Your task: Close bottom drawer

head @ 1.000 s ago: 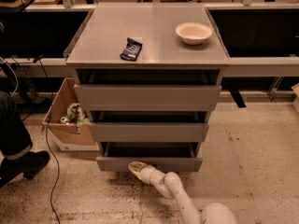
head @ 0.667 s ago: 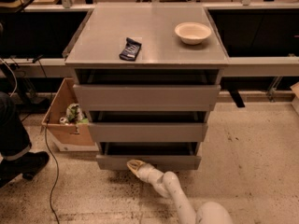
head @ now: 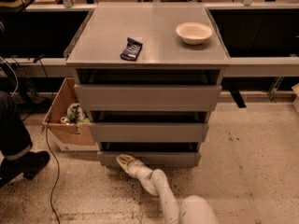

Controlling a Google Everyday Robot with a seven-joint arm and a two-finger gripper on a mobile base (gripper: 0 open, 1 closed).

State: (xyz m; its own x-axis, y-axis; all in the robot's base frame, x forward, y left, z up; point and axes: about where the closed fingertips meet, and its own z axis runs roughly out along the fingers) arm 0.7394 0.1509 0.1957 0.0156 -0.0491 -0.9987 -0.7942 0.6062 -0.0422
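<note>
Speckled floor [head: 252,143]; grey three-drawer bench [head: 159,36] at centre, every front pulled out a little; bottom drawer [head: 154,159] lowest, just above the floor, dark gap over its front. On top, dark packet [head: 131,49] toward 9 o'clock, pale bowl [head: 194,32] toward 2 o'clock. Gripper [head: 124,161] low against that drawer's front, at 9 o'clock from its middle; closed. Cardboard box [head: 67,122] beside the bench at 9 o'clock.
</note>
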